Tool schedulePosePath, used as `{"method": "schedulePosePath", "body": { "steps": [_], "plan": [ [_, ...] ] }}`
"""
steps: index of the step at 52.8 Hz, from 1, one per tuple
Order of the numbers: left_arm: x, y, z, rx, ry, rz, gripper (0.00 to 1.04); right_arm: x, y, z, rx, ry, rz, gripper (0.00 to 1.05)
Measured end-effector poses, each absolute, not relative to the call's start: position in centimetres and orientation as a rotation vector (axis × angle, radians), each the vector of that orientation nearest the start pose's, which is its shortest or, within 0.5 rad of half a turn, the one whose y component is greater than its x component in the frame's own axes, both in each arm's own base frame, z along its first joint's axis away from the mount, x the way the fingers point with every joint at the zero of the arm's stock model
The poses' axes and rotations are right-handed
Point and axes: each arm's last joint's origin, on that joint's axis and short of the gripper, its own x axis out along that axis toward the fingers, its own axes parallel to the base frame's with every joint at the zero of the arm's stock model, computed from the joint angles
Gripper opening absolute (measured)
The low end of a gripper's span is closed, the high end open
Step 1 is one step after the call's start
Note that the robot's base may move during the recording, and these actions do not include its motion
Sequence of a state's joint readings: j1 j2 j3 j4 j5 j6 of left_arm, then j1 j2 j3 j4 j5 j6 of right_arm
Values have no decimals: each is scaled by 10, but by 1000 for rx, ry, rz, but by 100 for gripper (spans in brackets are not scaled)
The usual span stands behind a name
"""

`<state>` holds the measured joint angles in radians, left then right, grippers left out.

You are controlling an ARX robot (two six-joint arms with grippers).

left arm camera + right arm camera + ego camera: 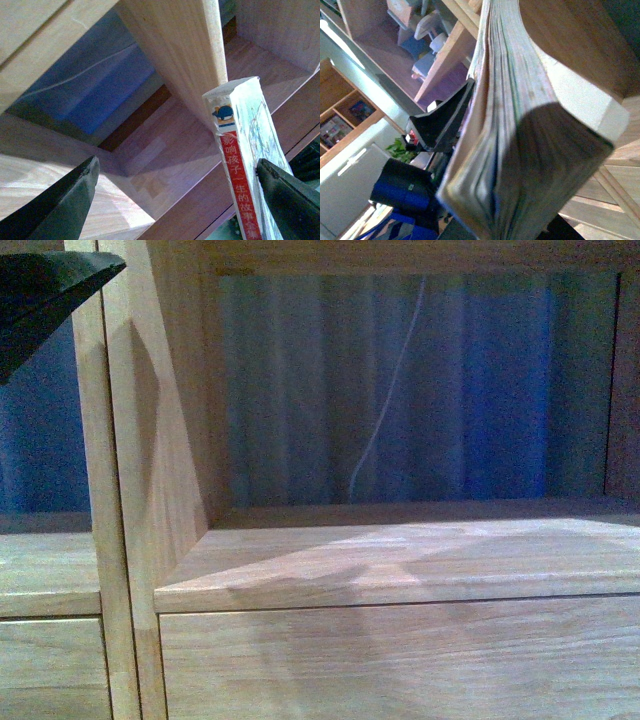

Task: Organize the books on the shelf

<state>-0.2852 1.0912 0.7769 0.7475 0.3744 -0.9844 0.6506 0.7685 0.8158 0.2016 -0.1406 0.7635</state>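
Left gripper (176,165): jaws stand wide open, gripping nothing. The thin white paperback book with a red-printed spine (246,165) stands upright between them, close against one black finger (285,200) and well apart from the other; whether it touches the near finger cannot be told. Beyond the fingertips, the book's top corner meets the front edge of the pale natural-wood shelf's (400,560) vertical divider (175,45), so it sits at the mouth of a cubby, not inside one. Right gripper (495,120): the book's page edges fill the wrist view. Only dark bits of its own fingers show at the bottom edge, on both sides of the block; on that showing the jaws are judged to be closed on the book and carrying its weight. Front view: the wide cubby above the wooden drawer front (400,660) holds no book. Only a blue curtain and a hanging white cable (385,390) show through its open back, and the tip of a left finger juts in at the upper corner. Progress: judged early. One book has been brought to the shelf face but is not yet seated on a board, and no placed book is visible. Remaining: clear the divider edge, slide the book in upright, release, then deal with any further books, none of which are in view.
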Motion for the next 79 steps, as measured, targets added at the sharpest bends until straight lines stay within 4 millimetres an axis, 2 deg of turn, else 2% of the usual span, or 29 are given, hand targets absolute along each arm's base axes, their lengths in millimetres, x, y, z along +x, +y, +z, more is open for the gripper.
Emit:
{"method": "schedulePosePath", "body": {
  "steps": [17,20,31,34,40,49,68,69,75,79],
  "plan": [
    [221,-91,365,-917,-92,-842,97,120,109,374,782,110,883,7],
    [221,-94,365,-909,-77,-838,84,120,109,373,785,114,879,7],
    [221,-96,363,-892,-64,-818,57,121,109,371,790,123,862,7],
    [221,-97,363,-884,-66,-809,44,122,107,371,790,125,852,7],
    [221,-97,363,-877,-77,-794,28,124,105,370,799,129,837,7],
    [219,-97,368,-914,-80,-799,10,126,105,367,800,139,827,7],
    [218,-96,371,-924,-79,-799,7,127,105,365,794,158,810,7],
    [218,-96,371,-924,-79,-798,7,127,105,365,791,157,809,8],
    [218,-94,370,-901,-76,-768,7,133,101,365,763,105,749,31],
    [219,-89,368,-842,-75,-726,7,141,89,369,679,-24,602,49]
  ]
}}
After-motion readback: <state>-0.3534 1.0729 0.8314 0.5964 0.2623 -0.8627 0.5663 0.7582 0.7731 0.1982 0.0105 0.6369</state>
